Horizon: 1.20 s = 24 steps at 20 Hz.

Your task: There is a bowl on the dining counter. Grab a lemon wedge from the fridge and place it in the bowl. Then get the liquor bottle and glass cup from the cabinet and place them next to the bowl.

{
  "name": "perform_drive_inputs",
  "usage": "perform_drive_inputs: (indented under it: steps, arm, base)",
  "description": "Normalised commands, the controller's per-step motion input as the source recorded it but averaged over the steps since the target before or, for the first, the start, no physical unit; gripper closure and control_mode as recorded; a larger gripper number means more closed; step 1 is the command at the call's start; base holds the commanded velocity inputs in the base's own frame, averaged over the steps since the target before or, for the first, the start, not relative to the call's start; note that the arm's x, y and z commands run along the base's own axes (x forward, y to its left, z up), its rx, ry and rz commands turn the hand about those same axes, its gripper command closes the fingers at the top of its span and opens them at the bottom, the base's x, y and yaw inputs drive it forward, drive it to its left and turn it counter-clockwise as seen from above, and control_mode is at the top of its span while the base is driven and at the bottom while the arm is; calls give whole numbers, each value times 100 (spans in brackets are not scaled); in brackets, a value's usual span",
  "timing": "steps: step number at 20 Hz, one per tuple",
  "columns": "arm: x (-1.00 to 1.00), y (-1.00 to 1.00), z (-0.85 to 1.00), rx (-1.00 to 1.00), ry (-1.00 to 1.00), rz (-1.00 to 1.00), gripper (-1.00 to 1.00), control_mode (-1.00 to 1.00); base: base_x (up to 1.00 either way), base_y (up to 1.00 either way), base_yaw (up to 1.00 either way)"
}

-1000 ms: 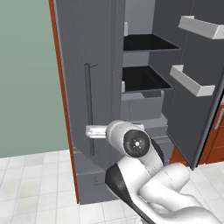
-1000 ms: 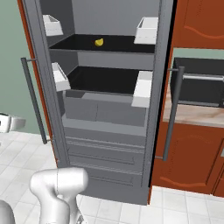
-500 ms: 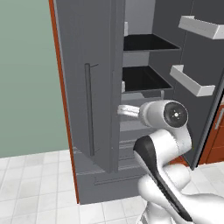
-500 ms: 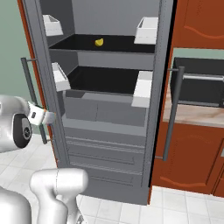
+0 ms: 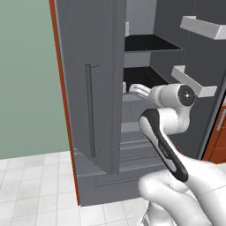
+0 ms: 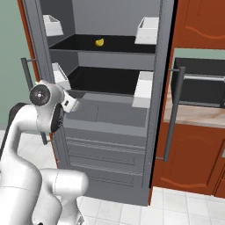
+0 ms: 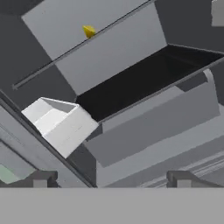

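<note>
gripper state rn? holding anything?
Gripper: open, empty, fingertips spread wide in the hand view. It points into the open fridge; the lemon wedge sits on the upper shelf, untouched.

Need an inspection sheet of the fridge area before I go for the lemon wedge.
Surface: fridge open, both doors swung wide; dark shelves.
Job's things: lemon wedge on upper shelf, about halfway back; bowl, bottle and cup nothing seen.
Clutter: white door bins, contents not visible.
Grippers: gripper open, empty, in front of the lower shelf, below the wedge.
Cables: nothing seen.
Surroundings: red-brown cabinets, oven, tiled floor.
</note>
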Motion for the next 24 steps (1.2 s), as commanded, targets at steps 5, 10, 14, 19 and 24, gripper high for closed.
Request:
perform_drive_inputs:
  steps: [5,10,14,19,24]
  arm:
    - [71,0,0,15,-26,0,-100,-100]
    - [67,-15,0,17,-16,0,-100,-100]
    - [51,-24,0,18,-2,0,-100,-100]
    - [58,-12,0,21,0,0,-100,-100]
    - [41,0,0,25,6,4,-100,-100]
  base:
    - [0,0,0]
    - [0,0,0]
    - [0,0,0]
    - [0,0,0]
    - [0,0,0]
